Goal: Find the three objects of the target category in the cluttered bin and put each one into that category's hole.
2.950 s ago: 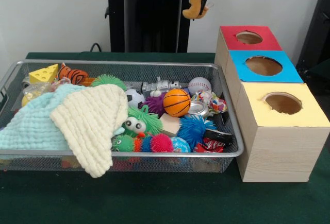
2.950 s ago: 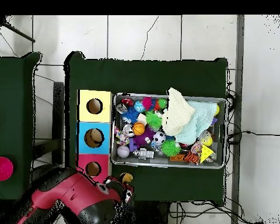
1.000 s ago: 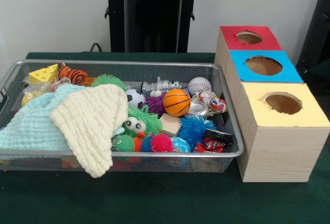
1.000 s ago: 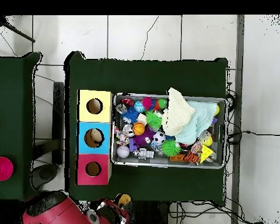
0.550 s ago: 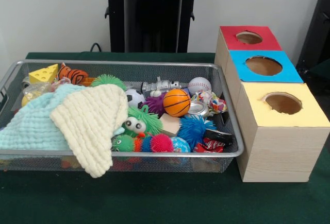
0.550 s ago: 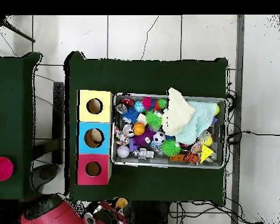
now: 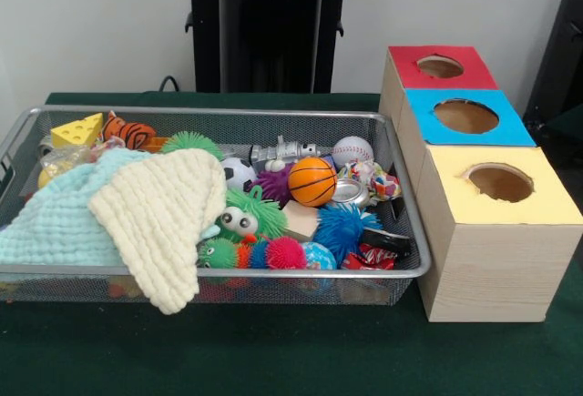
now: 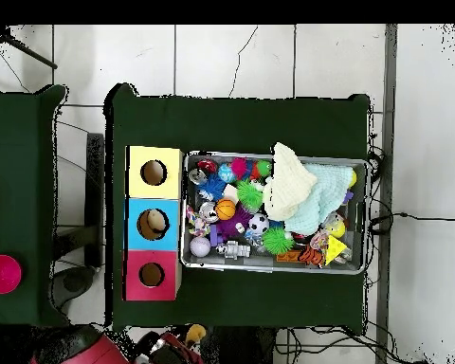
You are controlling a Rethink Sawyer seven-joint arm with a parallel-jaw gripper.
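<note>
— Cloths (image 7: pixel 137 209) cover the left half of the bin (image 7: pixel 219 112); any plush toys are probably underneath, since I can't pick one out.

— And the gripper (image 8: pixel 170 353)?

— Drawn back off the bench's edge near the robot base; I can't tell whether it's open or closed.

— The red hole (image 7: pixel 440 66)?

— Nearest box to the robot base in the row, beside the bin, so drops stay short.

Front view: low and close across the counter (image 7: pixel 273 360), facing the robot's pedestal (image 7: pixel 264 27). Overhead view: high, straight down, robot base at the bottom. Both views share the bin (image 7: pixel 219 273) (image 8: pixel 275 269) and three-holed box (image 7: pixel 492 259) (image 8: pixel 132 227).
</note>
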